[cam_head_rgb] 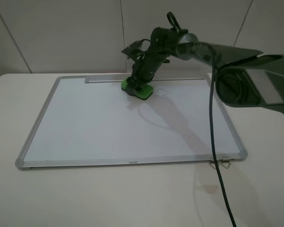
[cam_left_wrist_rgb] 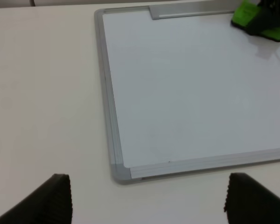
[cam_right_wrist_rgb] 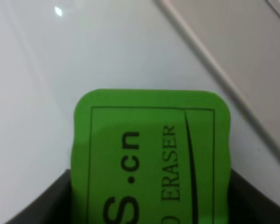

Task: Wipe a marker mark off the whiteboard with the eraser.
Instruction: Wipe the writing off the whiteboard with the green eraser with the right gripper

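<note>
Eraser (cam_head_rgb: 143,91) lying oblique on whiteboard (cam_head_rgb: 94,127), right end effector (cam_head_rgb: 138,86) pinching its long sides

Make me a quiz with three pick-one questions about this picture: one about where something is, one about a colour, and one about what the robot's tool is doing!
1. Where on the whiteboard is the eraser?
A) close to the tray strip at the far edge
B) in the middle
C) at the near edge
2. What colour is the eraser?
A) red
B) green
C) blue
3. What is the right tool doing?
A) hanging open
B) gripping the eraser
C) hiding out of sight
Answers: 1 A, it sits close to the strip; 2 B, its top is bright green; 3 B, the tool clamps the eraser's sides.
</note>
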Robot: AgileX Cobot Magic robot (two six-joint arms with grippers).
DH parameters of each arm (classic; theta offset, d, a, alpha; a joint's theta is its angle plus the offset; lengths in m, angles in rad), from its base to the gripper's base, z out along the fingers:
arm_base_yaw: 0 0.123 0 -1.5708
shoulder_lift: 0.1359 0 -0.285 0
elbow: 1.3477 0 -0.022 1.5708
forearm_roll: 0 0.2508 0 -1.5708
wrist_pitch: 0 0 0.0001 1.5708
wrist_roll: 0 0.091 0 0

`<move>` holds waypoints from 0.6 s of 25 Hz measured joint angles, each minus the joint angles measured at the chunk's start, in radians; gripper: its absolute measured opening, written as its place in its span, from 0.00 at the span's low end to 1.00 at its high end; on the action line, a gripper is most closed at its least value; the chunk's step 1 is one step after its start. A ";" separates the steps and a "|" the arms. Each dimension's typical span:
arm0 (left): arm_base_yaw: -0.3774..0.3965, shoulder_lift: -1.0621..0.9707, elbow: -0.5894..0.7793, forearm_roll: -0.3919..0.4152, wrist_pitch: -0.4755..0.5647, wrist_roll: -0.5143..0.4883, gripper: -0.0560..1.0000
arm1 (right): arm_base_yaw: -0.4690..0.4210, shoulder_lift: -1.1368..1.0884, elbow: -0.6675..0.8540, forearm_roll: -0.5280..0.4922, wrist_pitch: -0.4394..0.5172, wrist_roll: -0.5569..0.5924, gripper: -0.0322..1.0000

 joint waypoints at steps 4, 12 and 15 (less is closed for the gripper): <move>0.000 0.000 0.000 0.000 0.000 0.000 0.70 | 0.033 0.003 -0.003 0.005 -0.006 -0.006 0.61; 0.000 0.000 0.000 0.000 0.000 0.000 0.70 | -0.057 -0.006 0.038 0.044 0.046 -0.037 0.61; 0.000 0.000 0.000 0.000 0.000 0.000 0.70 | -0.098 -0.021 0.082 0.049 0.033 -0.053 0.61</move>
